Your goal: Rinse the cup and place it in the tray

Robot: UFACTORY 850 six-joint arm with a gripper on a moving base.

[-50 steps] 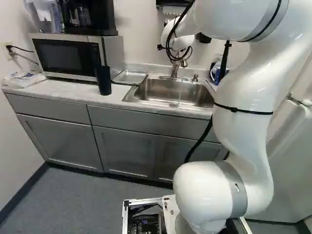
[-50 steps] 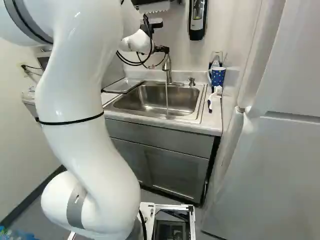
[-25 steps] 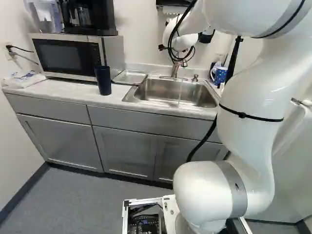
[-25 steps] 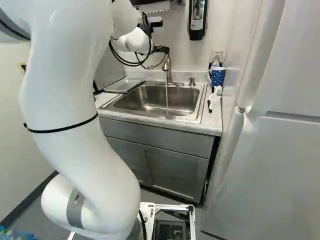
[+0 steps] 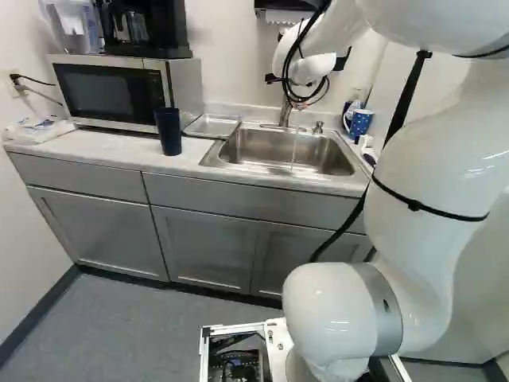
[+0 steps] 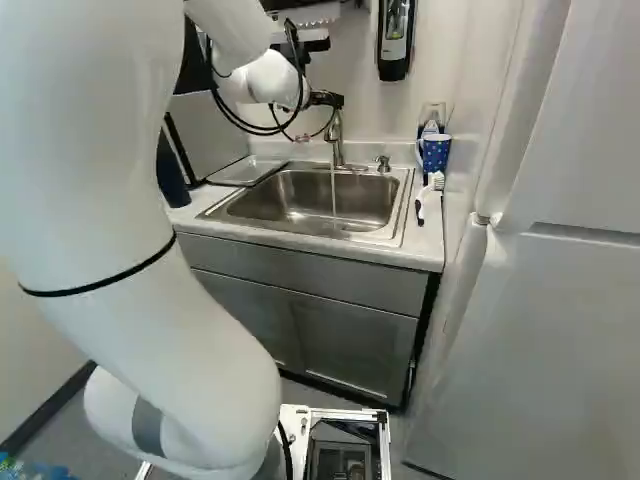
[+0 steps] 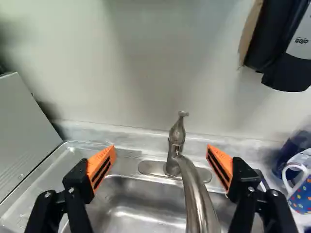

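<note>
Beside the faucet, my gripper (image 6: 325,99) shows small and partly hidden behind my wrist. In the wrist view the gripper (image 7: 162,153) is open, nothing held; the faucet (image 7: 176,154) with its upright handle stands ahead, between the fingers' lines. Water (image 6: 333,195) runs from the spout into the steel sink (image 5: 278,151). A dark blue cup (image 5: 169,131) stands upright on the counter before the microwave, well away from the gripper. The shallow metal tray (image 5: 212,126) lies between that cup and the sink. A spotted blue mug (image 5: 360,122) stands at the sink's other side.
The microwave (image 5: 107,91) carries a coffee maker (image 5: 143,28). A soap dispenser (image 7: 291,53) hangs on the wall near the gripper. A white-handled brush (image 6: 430,198) lies by the spotted mug. The fridge (image 6: 560,260) stands at the right of the right base view.
My arm's upper links have swung right in the left base view and left in the right one, uncovering the spotted mug and dark cup respectively. The wrist has shifted slightly right. The base has stayed put.
</note>
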